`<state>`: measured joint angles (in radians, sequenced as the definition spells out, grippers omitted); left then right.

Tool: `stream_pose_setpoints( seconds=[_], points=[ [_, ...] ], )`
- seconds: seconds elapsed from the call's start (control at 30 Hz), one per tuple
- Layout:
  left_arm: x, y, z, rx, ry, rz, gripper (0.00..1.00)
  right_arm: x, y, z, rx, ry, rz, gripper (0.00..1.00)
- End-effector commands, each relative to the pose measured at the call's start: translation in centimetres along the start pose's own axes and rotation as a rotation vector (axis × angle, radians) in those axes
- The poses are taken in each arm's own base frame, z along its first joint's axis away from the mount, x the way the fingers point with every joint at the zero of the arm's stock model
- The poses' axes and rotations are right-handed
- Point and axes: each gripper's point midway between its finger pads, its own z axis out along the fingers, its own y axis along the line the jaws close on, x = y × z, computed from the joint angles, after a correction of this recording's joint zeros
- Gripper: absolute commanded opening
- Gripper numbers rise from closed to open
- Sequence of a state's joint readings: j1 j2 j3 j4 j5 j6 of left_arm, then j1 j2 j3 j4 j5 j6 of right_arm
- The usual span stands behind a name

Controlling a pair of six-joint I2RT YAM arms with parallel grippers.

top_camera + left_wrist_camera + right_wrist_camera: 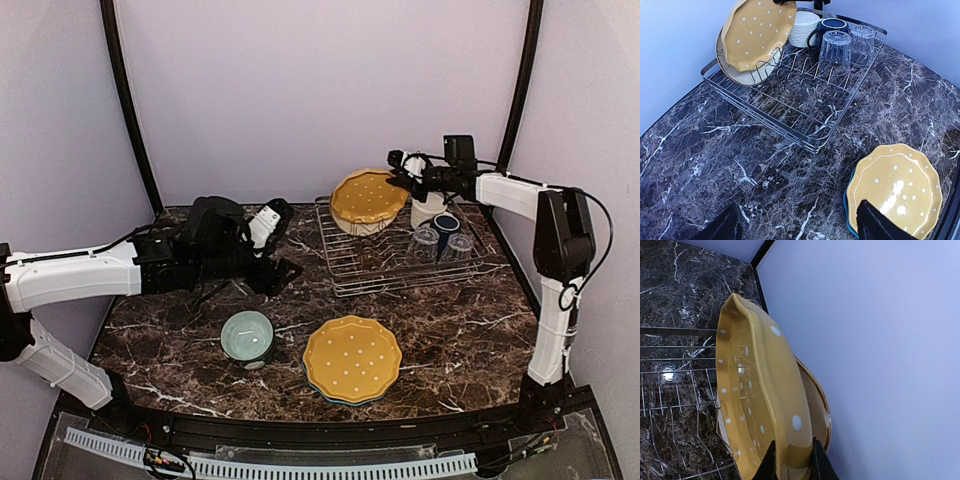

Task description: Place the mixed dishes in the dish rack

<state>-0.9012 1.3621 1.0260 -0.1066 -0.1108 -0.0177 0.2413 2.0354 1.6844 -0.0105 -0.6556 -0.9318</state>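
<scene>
Nipped nearly closed on the upper right rim of a yellow dotted plate (755, 390), with the fingers (765, 467) of the right gripper (792, 460) one on each face: a thin-edge pinch and nothing more. Stands that plate on edge at the far left corner of the dish rack (400, 280), tilted back towards a cream plate (815, 405) racked behind it; cannot tell whether touching or just apart. Judging by the gloss, glazed ceramic: stiff, fairly heavy for so narrow a hold, slick under the pads and quick to chip against wire or its neighbour. Best eased down between the prongs and let go only once seated. Along the rack's far side to the right, a cream mug (802, 27), a navy mug (830, 27) and two clear glass tumblers (835, 50), close together. Out on the marble table (450, 330), well apart from the rack, a mint-green bowl (247, 335) and, near it, a second yellow dotted plate (352, 357) lying flat on a blue plate (847, 210). Likely awkward to lift, these flat ones. Take by the scalloped rim where it overhangs; take the bowl by its wall. Left of the rack, above the table, the left gripper (799, 207) with jaws wide apart and empty.
</scene>
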Motion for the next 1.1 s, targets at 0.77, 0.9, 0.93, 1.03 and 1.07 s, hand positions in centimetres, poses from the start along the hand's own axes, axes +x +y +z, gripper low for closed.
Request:
stream_pose_setpoints(
  seconds=[0.77, 0.9, 0.93, 1.03, 1.07],
  points=[
    [0.1, 0.3, -0.5, -0.014, 0.013, 0.006, 0.78, 1.4, -3.8, 1.6, 0.123, 0.011, -0.028, 0.18],
    [0.1, 0.2, -0.5, -0.011, 0.013, 0.003, 0.78, 1.0, -4.9, 1.0, 0.170, 0.025, -0.024, 0.26],
    [0.2, 0.2, -0.5, -0.011, 0.014, 0.002, 0.78, 0.9, -5.1, 0.9, 0.177, 0.025, -0.021, 0.28],
    [0.3, 0.2, -0.6, -0.007, 0.013, -0.003, 0.78, 0.4, -5.7, 0.6, 0.201, 0.021, -0.012, 0.31],
    [0.3, 0.2, -0.6, -0.006, 0.013, -0.004, 0.78, 0.3, -5.8, 0.5, 0.205, 0.020, -0.010, 0.31]
  ],
)
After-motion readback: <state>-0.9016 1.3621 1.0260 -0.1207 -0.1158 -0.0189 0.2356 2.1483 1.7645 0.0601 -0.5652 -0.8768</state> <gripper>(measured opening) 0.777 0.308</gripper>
